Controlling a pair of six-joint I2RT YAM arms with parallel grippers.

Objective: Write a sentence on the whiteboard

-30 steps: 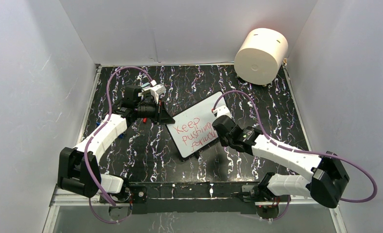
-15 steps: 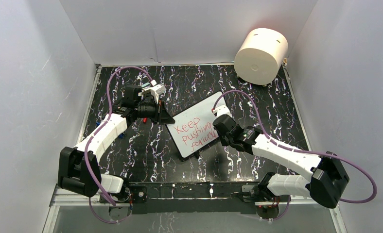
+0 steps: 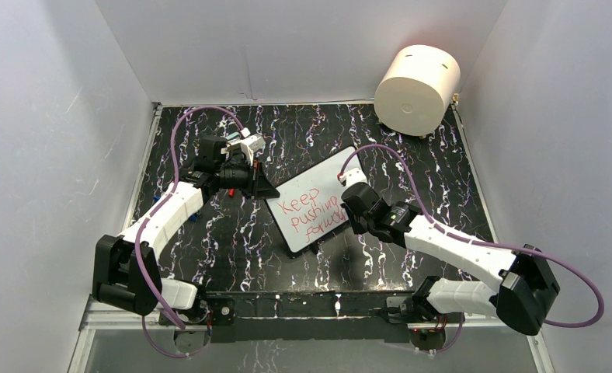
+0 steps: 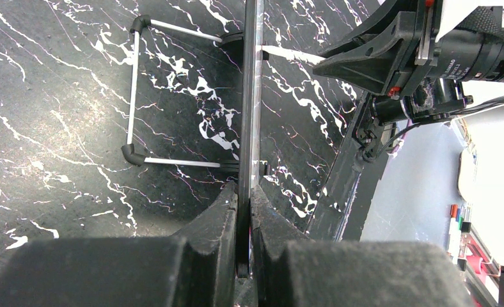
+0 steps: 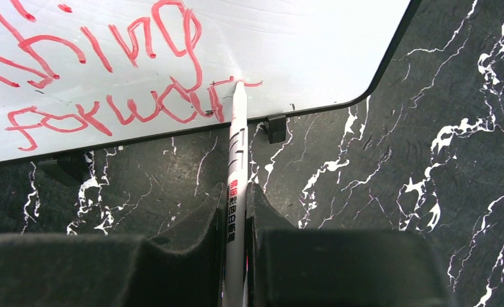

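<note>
A black table [image 3: 233, 249] with white marbled veins fills the floor of a booth closed in by plain white walls [image 3: 287, 47] at the back and both sides. The whiteboard [image 3: 322, 172] lies near the middle of the table, turned at a slant. The unfinished sentence [image 3: 311, 208] "Keep pushing forwar" runs across it in three red lines.

A cream cylinder [image 3: 416, 79] stands well apart from the whiteboard, in the far right corner. Purple cables [image 3: 180, 132] loop over both arms.

The left claw [image 4: 244, 192] is pressed together on the whiteboard's thin black left edge. Just beyond it, a wire foot [image 4: 134, 96] sticks out from the board's underside.

The right claw [image 5: 236, 192] pinches a white marker [image 5: 237, 147]. The marker's tip touches the board at the end of the last word, close to the near rim. From above, the right wrist covers the right-hand ends of the lower two lines.
</note>
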